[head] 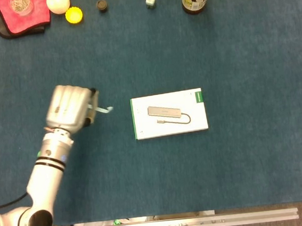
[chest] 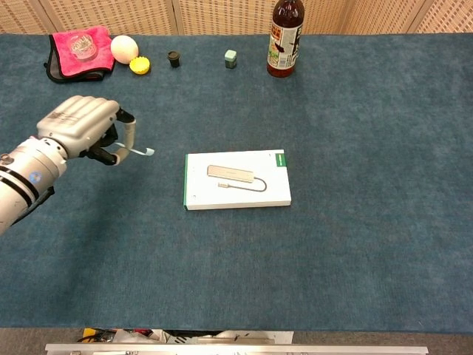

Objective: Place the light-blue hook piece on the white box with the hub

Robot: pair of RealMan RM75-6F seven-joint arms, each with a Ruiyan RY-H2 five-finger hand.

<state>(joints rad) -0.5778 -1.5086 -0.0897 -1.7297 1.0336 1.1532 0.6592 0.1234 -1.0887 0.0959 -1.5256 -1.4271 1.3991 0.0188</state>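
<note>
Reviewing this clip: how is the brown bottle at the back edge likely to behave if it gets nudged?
The brown bottle stands upright and looks tall for its base, so a push near its top would probably tip it. It looks like glass, so likely fairly heavy and breakable. On its side its round body might roll across the blue mat.

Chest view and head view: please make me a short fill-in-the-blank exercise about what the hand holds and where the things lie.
1. The left hand pinches the light-blue ____.
2. The white box has a ____ stripe along its left edge.
3. The brown bottle stands at the ____ edge of the table.
4. The pink cloth lies beside a white ____.

Missing words: hook piece; green; far; ball
</note>
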